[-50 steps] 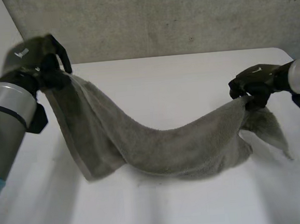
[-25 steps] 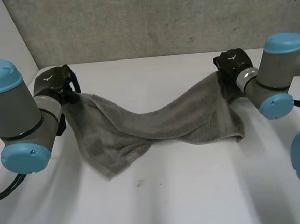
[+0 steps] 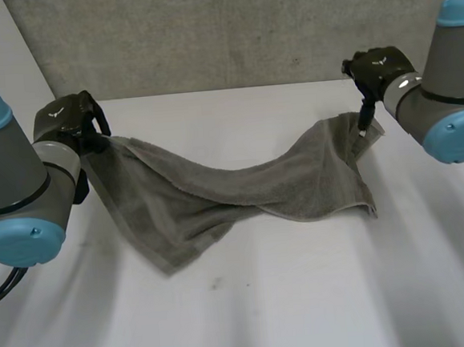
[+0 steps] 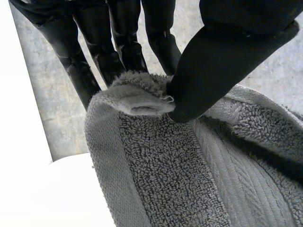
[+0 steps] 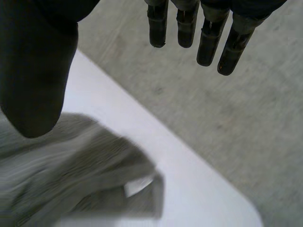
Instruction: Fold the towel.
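The fold has not really begun. The grey towel [image 3: 241, 190] is strung across the far half of the white table [image 3: 251, 317], untidy and twisted about midway, with no clean layer laid over another. Judging from this, nearly all of the task is left: the cloth needs spreading flat or holding taut, then 1 end must be carried over to the other.

The left hand [image 3: 69, 122] is above the table's far left corner, raised off the surface. In the left wrist view its thumb [image 4: 222, 61] presses a bunched corner of the towel [image 4: 137, 99] against the fingers [image 4: 120, 42], so this hand is clamped on the cloth. From there the towel hangs down to the table and trails toward the middle, with 1 loose corner lying nearer the table's front.

The right hand [image 3: 378, 69] is above the table's far right corner. In the right wrist view its fingers [image 5: 208, 42] are straight and spread away from the thumb, with nothing between them; the towel [image 5: 71, 175] lies below the thumb, apart from it. This hand grips nothing.

The towel's long axis runs side to side across the table, from the left corner to the right. The left end points up into the left hand; the right end rests crumpled on the table under the right hand.
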